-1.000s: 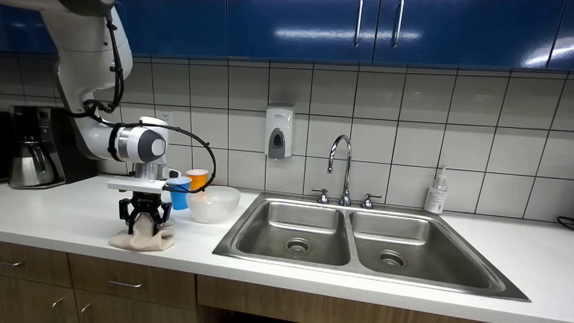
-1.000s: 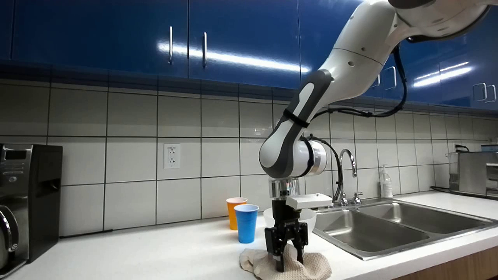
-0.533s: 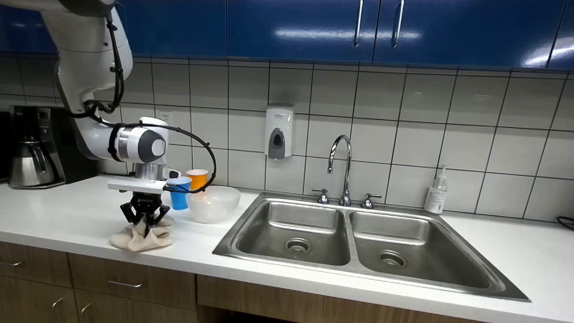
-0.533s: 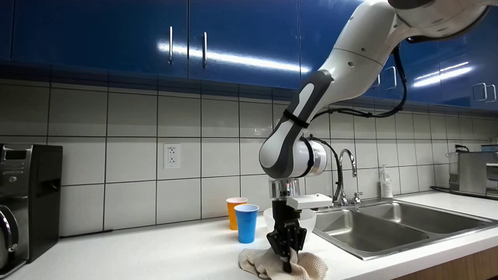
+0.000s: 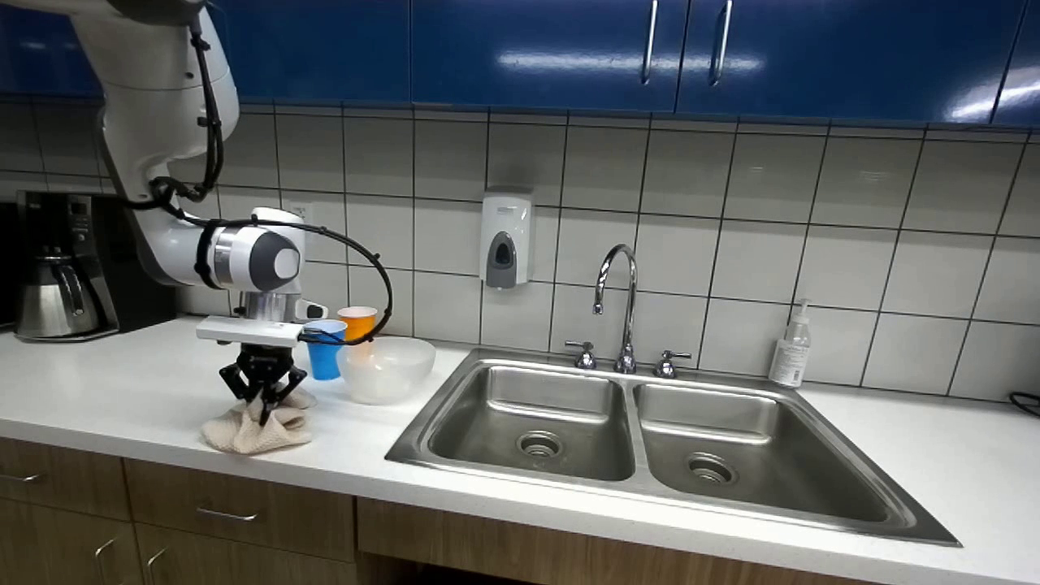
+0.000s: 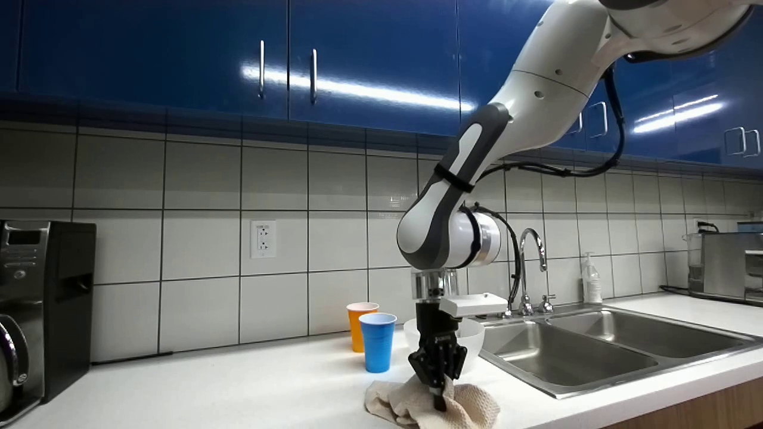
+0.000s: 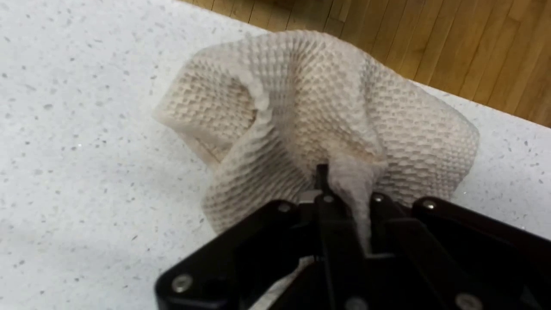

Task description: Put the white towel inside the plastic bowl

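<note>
Bowl (image 6: pixel 471 341): on the worktop (image 6: pixel 208 387), contents hard to make out
Towel (image 7: pixel 335 94): in front of the bowl, apart
Jaws: clenched on a towel fold
Blue cup (image 6: pixel 378 345), orange cup (image 5: pixel 357 325): near the bowl
Sink (image 5: pixel 639 431): 2 basins (image 5: pixel 508 418), beside the bowl
Bowl's middle: behind the jaws in an exterior view

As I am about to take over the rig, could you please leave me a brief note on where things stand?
Gripper: shut on a fold of the beige waffle-textured towel.
Towel: the rest of it lies on the countertop, near the front edge.
Translucent plastic bowl: on the countertop, between the blue cup and the double-basin sink.
Done: towel grasped.
Left: lift it clear, carry it to the bowl, lower it in, release; I'd probably avoid the blue cup.
</note>
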`<state>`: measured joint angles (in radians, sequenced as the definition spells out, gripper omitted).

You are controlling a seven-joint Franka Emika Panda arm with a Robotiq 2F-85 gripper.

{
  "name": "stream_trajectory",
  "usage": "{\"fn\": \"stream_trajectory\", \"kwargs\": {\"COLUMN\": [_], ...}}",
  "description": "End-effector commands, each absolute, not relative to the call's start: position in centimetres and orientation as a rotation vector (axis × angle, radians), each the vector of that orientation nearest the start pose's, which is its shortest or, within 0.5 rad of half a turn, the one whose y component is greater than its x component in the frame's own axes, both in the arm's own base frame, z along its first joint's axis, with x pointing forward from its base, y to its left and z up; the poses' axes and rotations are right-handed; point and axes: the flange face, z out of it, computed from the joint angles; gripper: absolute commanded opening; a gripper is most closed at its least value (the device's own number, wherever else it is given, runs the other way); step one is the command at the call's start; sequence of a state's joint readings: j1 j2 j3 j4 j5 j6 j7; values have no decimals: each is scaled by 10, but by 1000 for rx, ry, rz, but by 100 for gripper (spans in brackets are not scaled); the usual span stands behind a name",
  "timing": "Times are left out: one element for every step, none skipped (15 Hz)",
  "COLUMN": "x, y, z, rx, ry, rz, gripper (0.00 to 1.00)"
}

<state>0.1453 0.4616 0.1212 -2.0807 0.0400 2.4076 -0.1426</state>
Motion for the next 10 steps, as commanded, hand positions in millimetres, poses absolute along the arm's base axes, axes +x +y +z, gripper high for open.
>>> {"fn": "stream_trajectory", "kwargs": {"x": [544,544,542,541,540,537,535,533,531,528], "y": [149,149,149,148,148,147,146,145,145,144], "z": [229,237,246,254,263,273,282,292,301,312], "rx": [-3005,-3008,-3010,-3013,-3016,-3022,-3024,-3027,-3028,-3032], "ry": [-617,-623,-625,-626,-629,-632,-633,-634,-634,-635], "rz": [118,101,82,63,43,23,4,-17,-36,-58], "gripper": [2,2,2,2,2,2,2,2,2,2]}}
